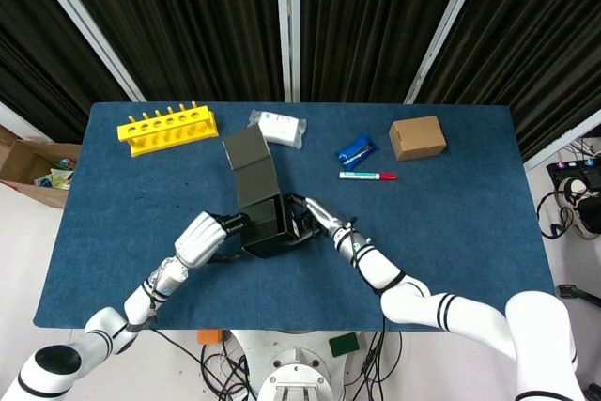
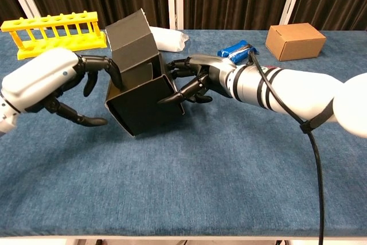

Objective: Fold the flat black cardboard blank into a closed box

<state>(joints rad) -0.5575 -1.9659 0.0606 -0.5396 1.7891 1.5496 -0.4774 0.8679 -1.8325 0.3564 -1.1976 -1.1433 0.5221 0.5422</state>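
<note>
Black cardboard box [image 2: 143, 104] mostly formed, tilted near table's middle; lid flap [image 1: 246, 166] stood unclosed. Left hand [image 2: 43, 81] reached to box and right hand [image 2: 198, 78] gripped box side. Closing remained.

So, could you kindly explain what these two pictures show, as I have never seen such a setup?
A robot with two white arms ending in black-fingered hands works at a blue-clothed table. One picture looks down from its head, the other forward from its chest. The right hand holds a half-folded black cardboard box, tilted, its lid flap standing open. Behind lie a yellow plastic tube rack, a white packet, a blue packet, a marker pen and a small brown cardboard box.
</note>
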